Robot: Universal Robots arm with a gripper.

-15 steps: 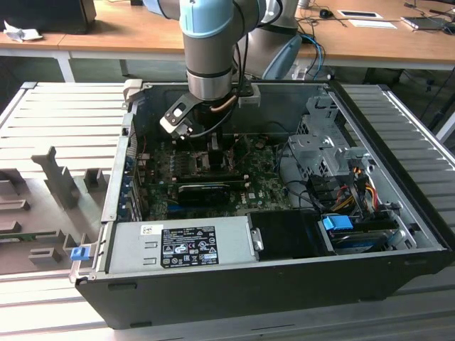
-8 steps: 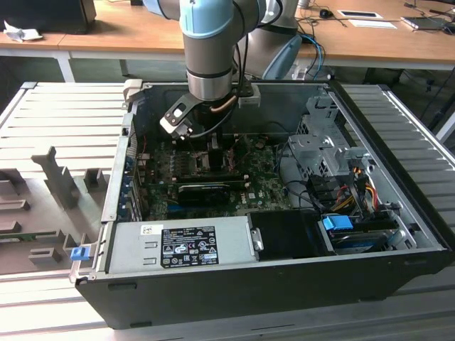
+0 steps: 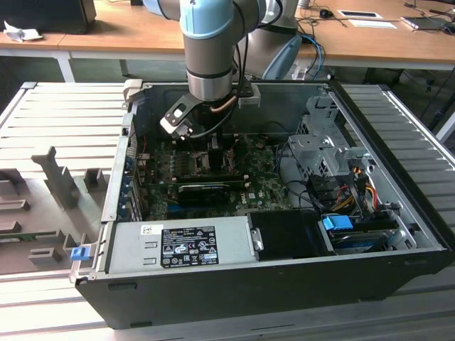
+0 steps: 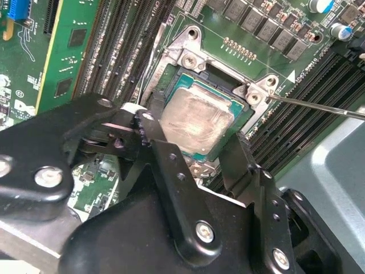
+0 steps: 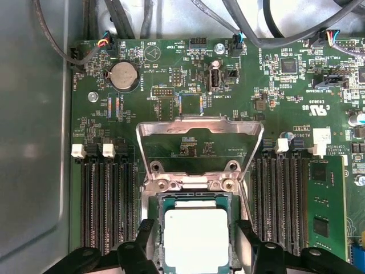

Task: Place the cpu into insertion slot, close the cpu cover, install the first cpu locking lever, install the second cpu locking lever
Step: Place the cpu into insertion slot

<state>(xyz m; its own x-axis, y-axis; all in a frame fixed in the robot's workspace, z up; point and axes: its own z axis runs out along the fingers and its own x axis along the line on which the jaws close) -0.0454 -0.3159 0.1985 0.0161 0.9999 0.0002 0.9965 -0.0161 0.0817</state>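
End effector (image 4: 190, 137) spread astride cpu (image 4: 197, 120) edges

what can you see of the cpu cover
In the first wrist view the cpu cover is a thin, silvery metal square frame with a large window in its middle, through which the green board shows. It stands open, raised on its hinge edge beside the insertion slot, where two screws hold a silvery bracket. The cpu lies uncovered in the slot. The end effector is at the cpu, apart from the cover.
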